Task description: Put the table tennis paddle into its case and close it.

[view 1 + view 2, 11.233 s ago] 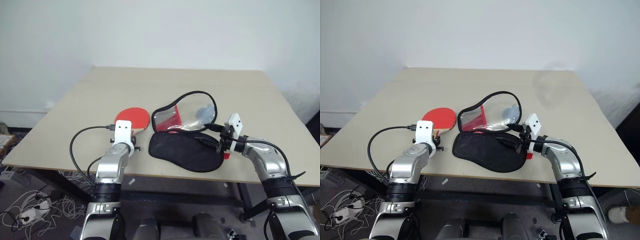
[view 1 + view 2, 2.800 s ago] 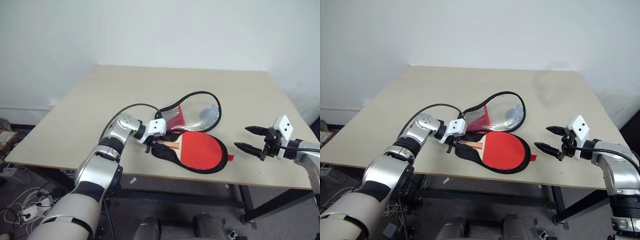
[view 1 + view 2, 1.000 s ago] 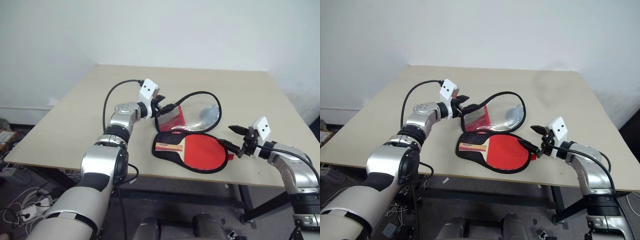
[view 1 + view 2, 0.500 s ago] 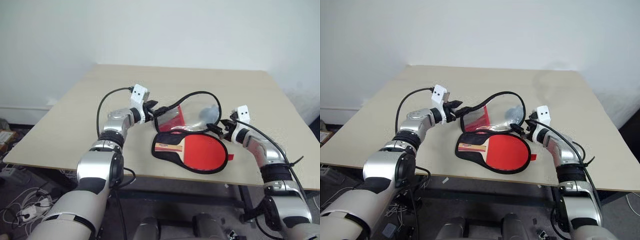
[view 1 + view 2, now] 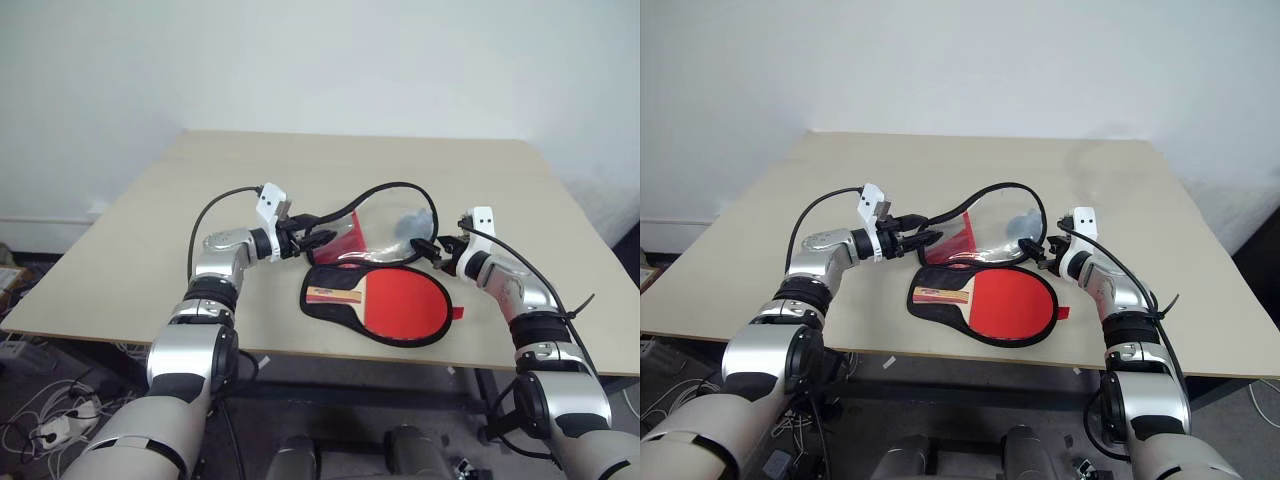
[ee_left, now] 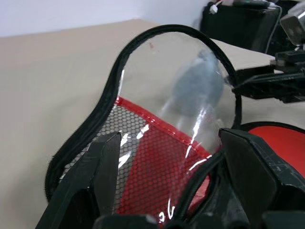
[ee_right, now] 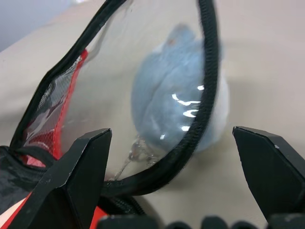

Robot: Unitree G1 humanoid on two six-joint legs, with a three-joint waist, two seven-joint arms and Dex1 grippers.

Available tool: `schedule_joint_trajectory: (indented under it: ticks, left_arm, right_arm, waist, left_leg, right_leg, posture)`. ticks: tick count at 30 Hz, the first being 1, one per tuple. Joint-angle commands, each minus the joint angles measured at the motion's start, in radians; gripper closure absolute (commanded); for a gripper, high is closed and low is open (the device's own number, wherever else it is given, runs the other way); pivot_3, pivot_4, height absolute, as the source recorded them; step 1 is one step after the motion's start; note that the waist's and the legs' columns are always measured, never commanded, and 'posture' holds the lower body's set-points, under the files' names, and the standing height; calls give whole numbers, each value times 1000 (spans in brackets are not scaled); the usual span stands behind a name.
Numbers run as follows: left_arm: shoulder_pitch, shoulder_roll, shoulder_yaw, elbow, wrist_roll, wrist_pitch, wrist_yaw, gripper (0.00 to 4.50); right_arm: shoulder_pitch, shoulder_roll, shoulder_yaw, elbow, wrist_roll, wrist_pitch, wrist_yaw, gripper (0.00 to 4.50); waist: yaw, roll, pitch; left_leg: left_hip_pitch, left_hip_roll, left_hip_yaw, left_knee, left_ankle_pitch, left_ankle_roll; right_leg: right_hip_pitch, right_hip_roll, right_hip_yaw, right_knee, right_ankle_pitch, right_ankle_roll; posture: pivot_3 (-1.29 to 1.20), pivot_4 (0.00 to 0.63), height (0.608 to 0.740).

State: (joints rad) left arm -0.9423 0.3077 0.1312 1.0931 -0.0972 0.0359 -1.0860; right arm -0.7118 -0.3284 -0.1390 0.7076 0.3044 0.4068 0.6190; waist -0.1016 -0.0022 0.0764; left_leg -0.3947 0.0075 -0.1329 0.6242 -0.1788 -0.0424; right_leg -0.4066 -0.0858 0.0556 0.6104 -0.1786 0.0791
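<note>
The table tennis paddle (image 5: pixel 400 302), smooth red rubber face with a pale wooden handle, lies inside the black fabric half of the case (image 5: pixel 372 262) near the table's (image 5: pixel 150 210) front edge. The clear plastic flap (red mesh panel, black zipper edging) stands propped up behind it. The left gripper (image 5: pixel 318 239) and the right gripper (image 5: pixel 432 250) flank that flap, the left part open, the right spread wide, its edge between the fingers of each.
</note>
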Motion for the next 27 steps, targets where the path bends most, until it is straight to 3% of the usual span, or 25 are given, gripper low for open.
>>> schedule_joint_trajectory:
  ticks: [1, 4, 10, 17, 27]
  left_arm:
    - [-2, 9, -4, -61, -24, 10, -4, 1034]
    - [9, 1, -8, -80, -27, 21, -4, 1016]
    - [24, -9, -12, -108, -29, 35, -2, 1016]
    - [37, -9, -15, -126, -31, 42, -2, 1016]
    - [42, -3, 25, -206, -121, 95, -20, 1016]
  right_arm:
    - [-45, -8, -24, -14, 13, -34, 19, 93]
    - [-48, -8, -28, -8, 13, -40, 23, 614]
    - [-41, -2, -34, -9, 21, -45, 30, 2162]
    - [-14, 5, -32, -45, 24, -45, 47, 4359]
    - [70, -18, -41, -207, 68, -40, 145, 4359]
  waist:
    - [-3, 0, 0]
    - [-5, 0, 0]
    - [-4, 0, 0]
    - [-8, 0, 0]
    - [-8, 0, 0]
  left_leg:
    - [0, 0, 0, 0, 0, 0]
    - [0, 0, 0, 0, 0, 0]
    - [0, 0, 0, 0, 0, 0]
    - [1, 0, 0, 0, 0, 0]
    - [1, 0, 0, 0, 0, 0]
  right_leg:
    - [0, 0, 0, 0, 0, 0]
    - [0, 0, 0, 1, 0, 0]
    - [0, 0, 0, 1, 0, 0]
    - [0, 0, 0, 1, 0, 0]
    - [0, 0, 0, 1, 0, 0]
  posture:
    - [0, 0, 740]
    - [0, 0, 740]
    - [0, 0, 740]
    - [0, 0, 740]
    - [0, 0, 740]
